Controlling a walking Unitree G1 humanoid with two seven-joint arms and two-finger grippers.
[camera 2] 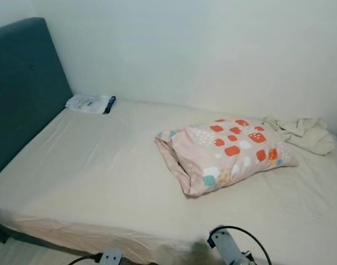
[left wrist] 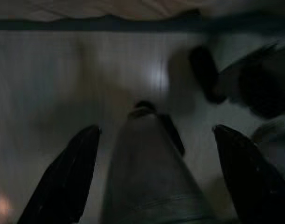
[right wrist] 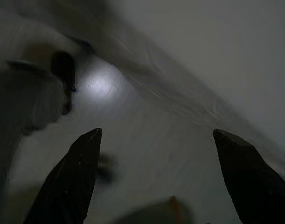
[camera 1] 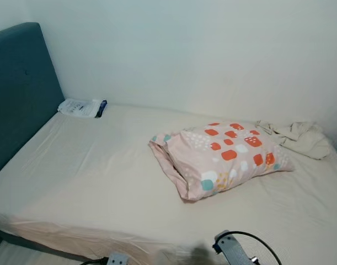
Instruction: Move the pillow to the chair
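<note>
A pillow (camera 1: 223, 157) in a pink case printed with orange, white and teal patches is seen lying flat on the bed (camera 1: 91, 182), toward the far right part of the mattress, with its open end turned toward the headboard (camera 1: 16, 88). A crumpled beige cloth (camera 1: 298, 138) is found just beside the pillow at the bed's far right corner, near the wall. A white packet with a dark end (camera 1: 80, 107) is placed at the far left corner, against the teal headboard. The mattress is covered with a pale cream sheet. At the near edge of the bed, silver arm parts with a black cable (camera 1: 234, 248) are visible. The left gripper (left wrist: 156, 172) is shown spread wide with nothing held between its fingers, hanging low over a blurred, dim floor beside the robot's own leg. The right gripper (right wrist: 156, 172) is likewise held wide apart and empty, pointed at a shaded floor with a bright glare spot.
</note>
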